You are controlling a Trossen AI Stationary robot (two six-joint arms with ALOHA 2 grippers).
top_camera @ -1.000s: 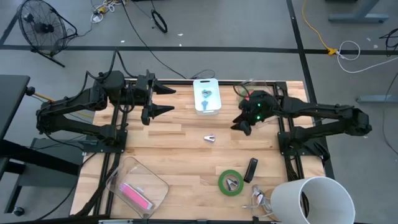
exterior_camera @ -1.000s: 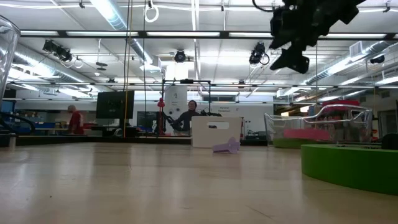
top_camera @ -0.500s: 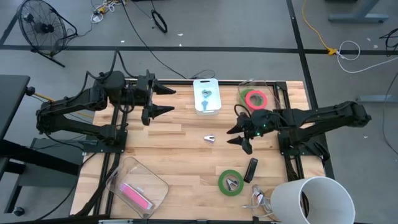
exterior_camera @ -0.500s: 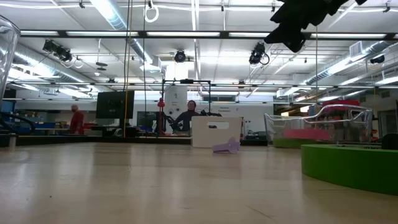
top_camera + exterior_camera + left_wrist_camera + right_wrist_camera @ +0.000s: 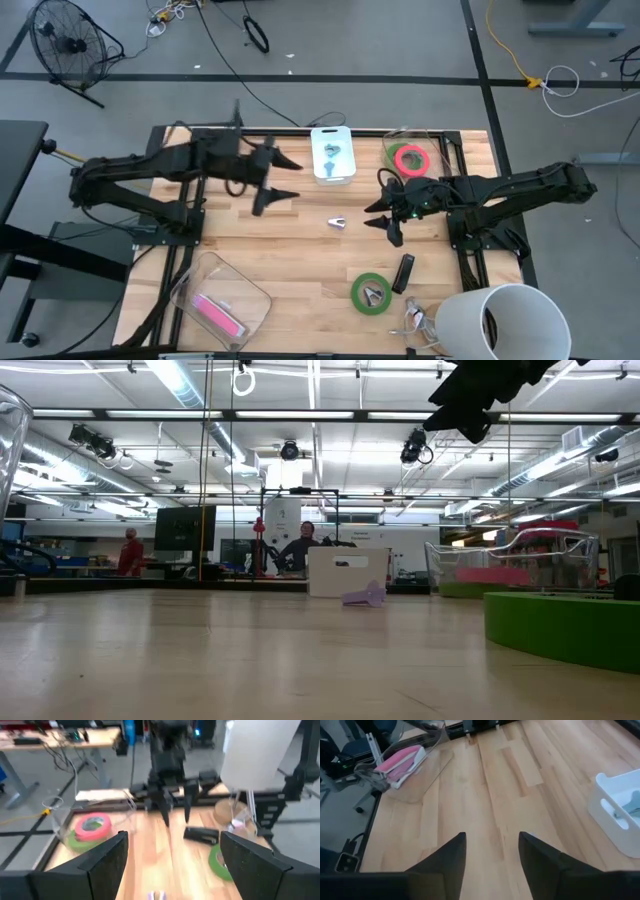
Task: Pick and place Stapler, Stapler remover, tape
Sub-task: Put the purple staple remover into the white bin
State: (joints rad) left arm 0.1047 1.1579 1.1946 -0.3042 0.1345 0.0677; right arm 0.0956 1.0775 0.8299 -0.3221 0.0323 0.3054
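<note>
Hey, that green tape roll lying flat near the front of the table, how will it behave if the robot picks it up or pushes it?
The green tape roll lies flat, so a push would probably slide it, not roll it. It looks like a rigid ring, likely light. Its wide open centre holds a small metal piece, which may shift if the roll moves. The right hand, fingers open, hovers above the table nearby.

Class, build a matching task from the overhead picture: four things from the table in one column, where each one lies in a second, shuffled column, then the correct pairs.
Things:
1. red tape roll
2. pink stapler
3. black stapler
4. small silver staple remover

Places:
A. on the bare wood at the table's middle
B. in the clear bin at the near left corner
C. beside the green tape roll lying on the table
D. on top of a green roll in the clear bin at the far right

Pairs: 1-D, 2-B, 3-C, 4-A
</note>
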